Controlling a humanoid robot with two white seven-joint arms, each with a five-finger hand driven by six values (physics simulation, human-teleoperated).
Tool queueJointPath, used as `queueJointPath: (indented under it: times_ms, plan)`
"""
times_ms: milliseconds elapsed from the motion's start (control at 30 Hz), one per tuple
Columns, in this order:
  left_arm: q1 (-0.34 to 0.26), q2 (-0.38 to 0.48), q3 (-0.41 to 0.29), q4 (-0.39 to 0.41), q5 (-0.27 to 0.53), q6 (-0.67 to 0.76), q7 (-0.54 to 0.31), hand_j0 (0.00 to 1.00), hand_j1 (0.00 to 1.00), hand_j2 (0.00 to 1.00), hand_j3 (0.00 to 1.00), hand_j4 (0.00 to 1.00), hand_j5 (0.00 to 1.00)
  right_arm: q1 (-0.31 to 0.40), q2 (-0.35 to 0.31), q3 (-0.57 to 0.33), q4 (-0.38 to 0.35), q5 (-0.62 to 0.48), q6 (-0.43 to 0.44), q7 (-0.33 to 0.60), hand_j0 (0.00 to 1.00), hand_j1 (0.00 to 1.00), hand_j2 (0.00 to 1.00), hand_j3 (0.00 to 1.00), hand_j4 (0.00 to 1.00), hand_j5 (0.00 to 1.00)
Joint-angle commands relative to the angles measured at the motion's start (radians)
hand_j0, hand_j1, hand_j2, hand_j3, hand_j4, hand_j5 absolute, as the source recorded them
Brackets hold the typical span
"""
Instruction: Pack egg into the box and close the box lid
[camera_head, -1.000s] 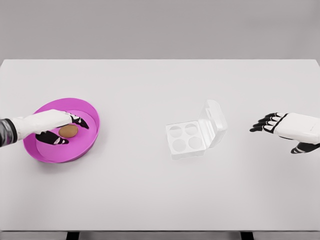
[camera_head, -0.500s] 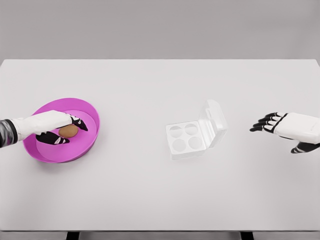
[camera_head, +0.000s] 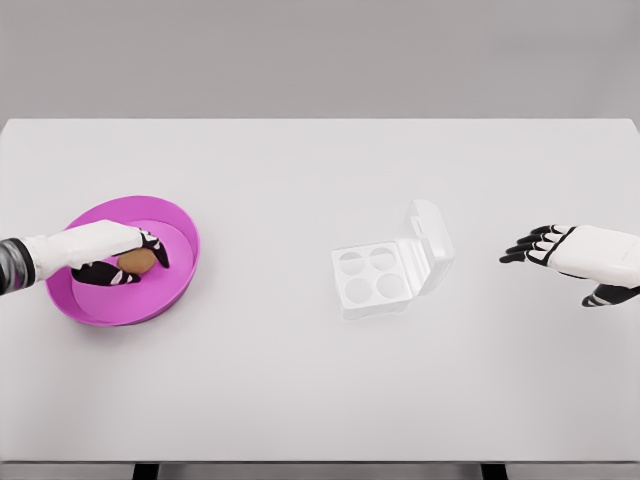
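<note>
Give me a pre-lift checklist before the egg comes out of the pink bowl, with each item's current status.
1. Left hand closed around the egg: fingers are curled over it, but how firm the grip is, cannot tell.
2. Egg in one piece inside the pink bowl: ok.
3. Egg box lid open, standing up on the box's right side: ok.
4. All four cups in the box vacant: ok.
5. Table between bowl and box free of obstacles: ok.
6. Right hand open and apart from the box, to its right: ok.
</note>
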Motion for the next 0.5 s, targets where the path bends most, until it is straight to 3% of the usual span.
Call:
queueJointPath:
  times_ms: [0,467]
  plan:
    - [0.0,0.001,0.0,0.0,0.003,0.001,0.0,0.49,0.49,0.49,0.49,0.49,0.49,0.0,-0.001,0.0,0.0,-0.005,0.003,0.0,1.0,1.0,1.0,1.0,1.0,1.0]
    - [-0.003,0.004,0.012,-0.011,0.017,0.0,0.0,0.44,0.44,0.44,0.44,0.44,0.44,0.005,-0.001,-0.001,-0.003,-0.005,0.003,0.0,1.0,1.0,1.0,1.0,1.0,1.0]
